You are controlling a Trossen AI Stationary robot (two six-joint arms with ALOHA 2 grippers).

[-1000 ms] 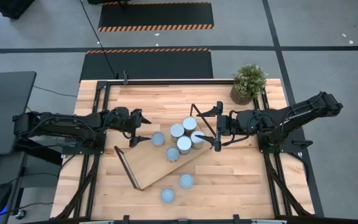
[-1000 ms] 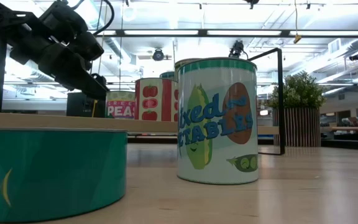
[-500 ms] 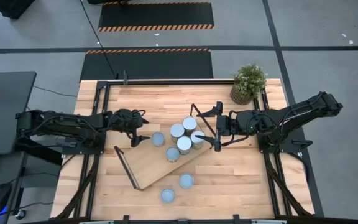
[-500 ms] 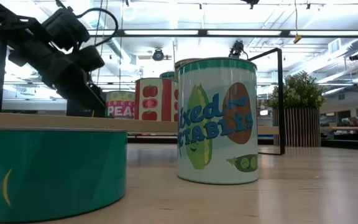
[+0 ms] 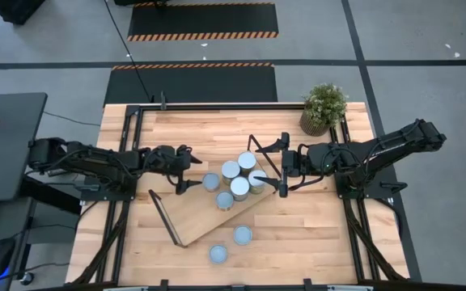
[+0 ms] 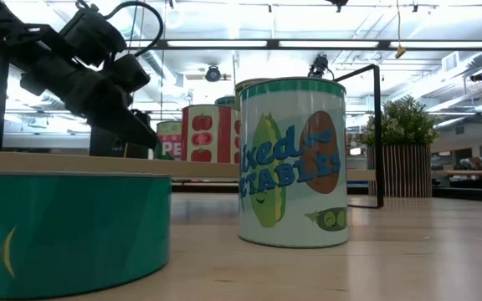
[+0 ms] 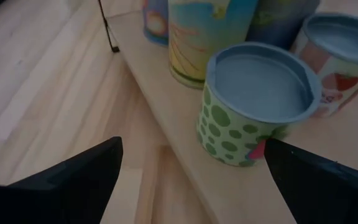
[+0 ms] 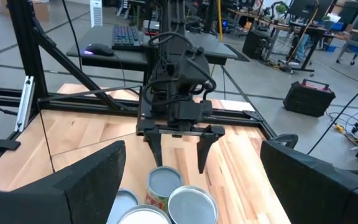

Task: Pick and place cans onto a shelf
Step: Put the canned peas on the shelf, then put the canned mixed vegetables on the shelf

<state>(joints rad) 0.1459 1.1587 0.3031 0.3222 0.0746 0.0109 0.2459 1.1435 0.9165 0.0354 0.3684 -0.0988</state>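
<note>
Workshop desk [image 5: 298, 234] carries the shelf [image 5: 192, 214]. Left end effector [image 5: 186, 171] hangs released beside the green-dotted can [image 7: 253, 102] on it — rigid, smooth, probably light; grip its sides. Right end effector [image 5: 282, 165] waits released near the shelf's other end.

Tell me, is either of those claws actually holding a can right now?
No. The left gripper is open, reaching toward the green-dotted can on the shelf and touching it. The right gripper waits open and empty.
</note>
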